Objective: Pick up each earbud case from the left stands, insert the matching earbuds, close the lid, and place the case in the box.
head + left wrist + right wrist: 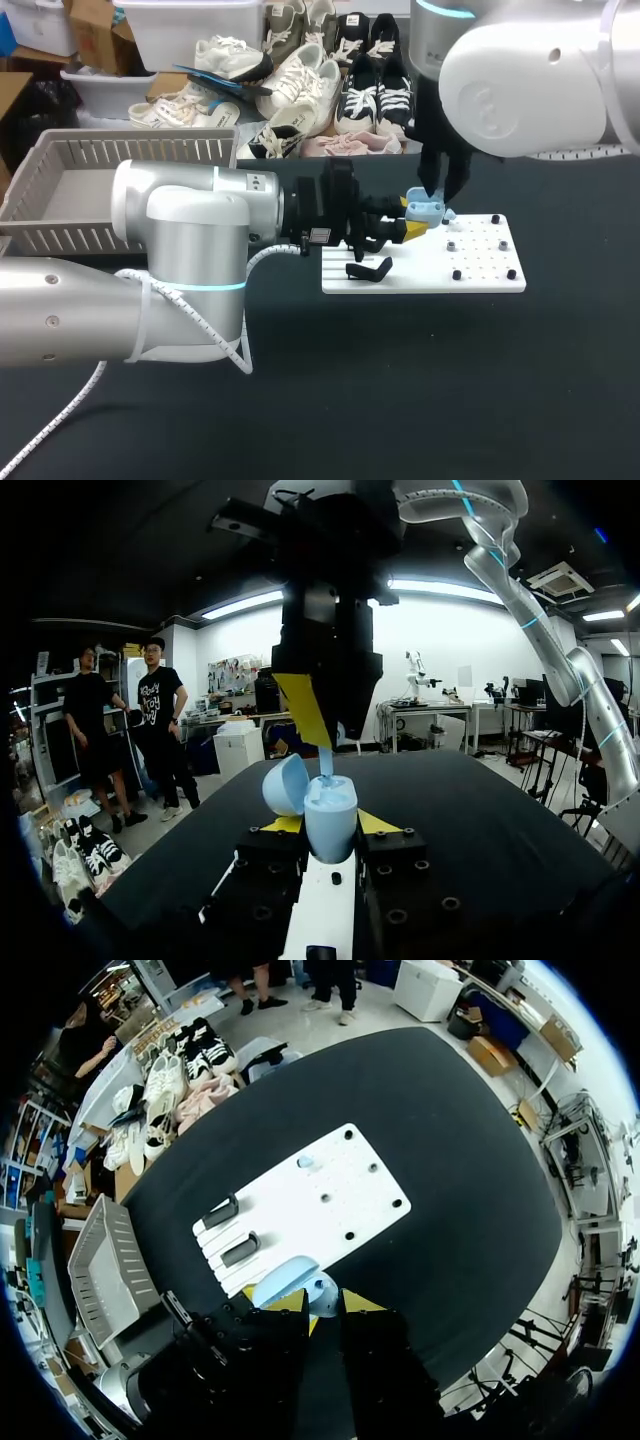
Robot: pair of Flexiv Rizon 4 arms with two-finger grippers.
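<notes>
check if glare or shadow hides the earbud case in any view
Head view: right arm glares white, earbud case evenly lit; left wrist view: bright room behind, case clear; right wrist view: no glare, right gripper partly covers it.

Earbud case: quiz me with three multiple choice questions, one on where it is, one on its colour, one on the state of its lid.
1. Where is the earbud case? A in the box. B in the left hand. C on a stand.
2. What colour is it? A black. B pink. C light blue.
3. How is its lid? A shut. B open. C missing.
Key: 1 B, the left hand's yellow tips clamp it from both sides. 2 C, body and lid are both pale blue. 3 B, the lid is swung aside from the body.
</notes>
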